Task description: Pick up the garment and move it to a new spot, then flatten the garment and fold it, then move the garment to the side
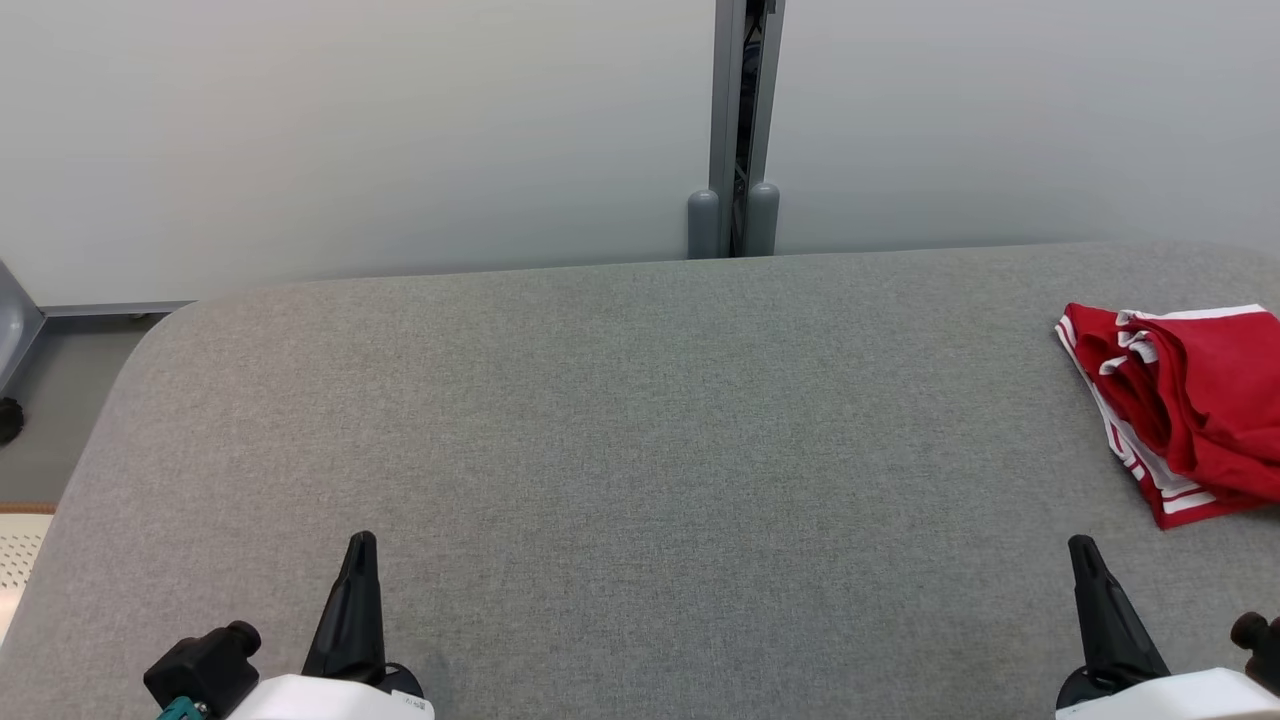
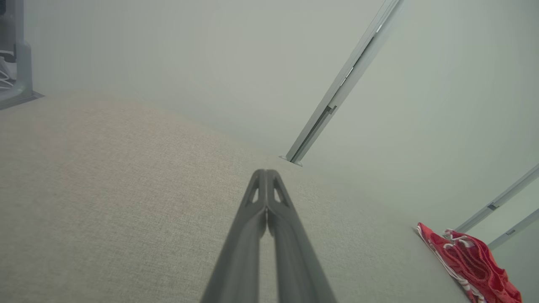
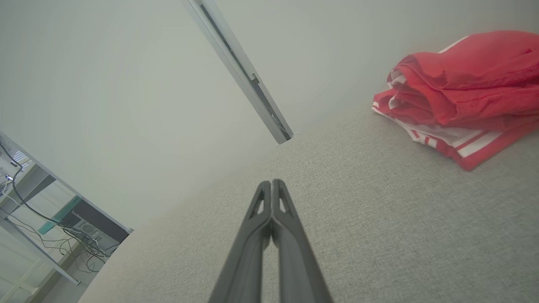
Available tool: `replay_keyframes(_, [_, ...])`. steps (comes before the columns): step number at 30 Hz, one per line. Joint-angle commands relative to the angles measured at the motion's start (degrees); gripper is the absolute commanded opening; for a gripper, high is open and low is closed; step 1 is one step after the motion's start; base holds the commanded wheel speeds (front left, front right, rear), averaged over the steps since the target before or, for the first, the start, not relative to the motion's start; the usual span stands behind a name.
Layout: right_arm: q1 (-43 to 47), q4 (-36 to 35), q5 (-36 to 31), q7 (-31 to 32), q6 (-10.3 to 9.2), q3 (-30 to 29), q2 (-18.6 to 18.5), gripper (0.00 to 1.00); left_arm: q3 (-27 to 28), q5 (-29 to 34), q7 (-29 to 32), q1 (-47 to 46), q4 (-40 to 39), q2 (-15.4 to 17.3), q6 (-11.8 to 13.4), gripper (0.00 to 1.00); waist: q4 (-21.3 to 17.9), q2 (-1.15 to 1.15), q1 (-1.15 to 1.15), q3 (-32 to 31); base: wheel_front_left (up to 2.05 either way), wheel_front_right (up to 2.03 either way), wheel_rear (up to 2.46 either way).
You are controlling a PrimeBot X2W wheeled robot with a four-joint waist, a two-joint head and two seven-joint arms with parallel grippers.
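1. Here, the bunched red garment (image 1: 1195,405) lies at three o'clock on the grey surface (image 1: 600,420).
2. The left tool (image 2: 266,173), at seven o'clock, has its fingers pressed together.
3. The right tool (image 3: 272,184), at five o'clock, is likewise closed, apart from the garment.

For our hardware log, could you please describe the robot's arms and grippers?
The left gripper and right gripper have long, dark, tapering fingers with triangular cut-outs near the tips. Each sits on a white casing with a black knob; the left shows a teal fitting.

A small printed label shows on the left gripper's white casing.
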Motion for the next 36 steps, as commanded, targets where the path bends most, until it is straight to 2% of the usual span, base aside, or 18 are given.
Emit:
replay_keyframes(1, [-1.68, -0.40, 1.70, 0.41, 0.00, -0.55, -0.67, 0.00, 0.08, -1.69, 0.34, -2.01, -0.26, 0.24, -0.51, 0.00, 0.00, 0.00, 0.00, 0.02, 0.00, 0.00, 0.00])
replay_keyframes(20, [-4.36, 1.63, 16.44, 5.19, 0.00, -4.87, -0.95, 0.00, -0.11, -17.39, 2.90, -7.02, 3.76, 0.23, -2.43, 0.00, -0.13, 0.00, 0.00, 0.45, 0.00, 0.00, 0.00])
replay_keyframes(36, [-6.22, 2.96, 25.99, 8.60, 0.00, -8.01, -0.93, 0.00, -0.26, -27.82, 4.65, -10.41, 6.48, 0.23, -3.67, 0.00, -0.24, 0.00, 0.00, 0.80, 0.00, 0.00, 0.00])
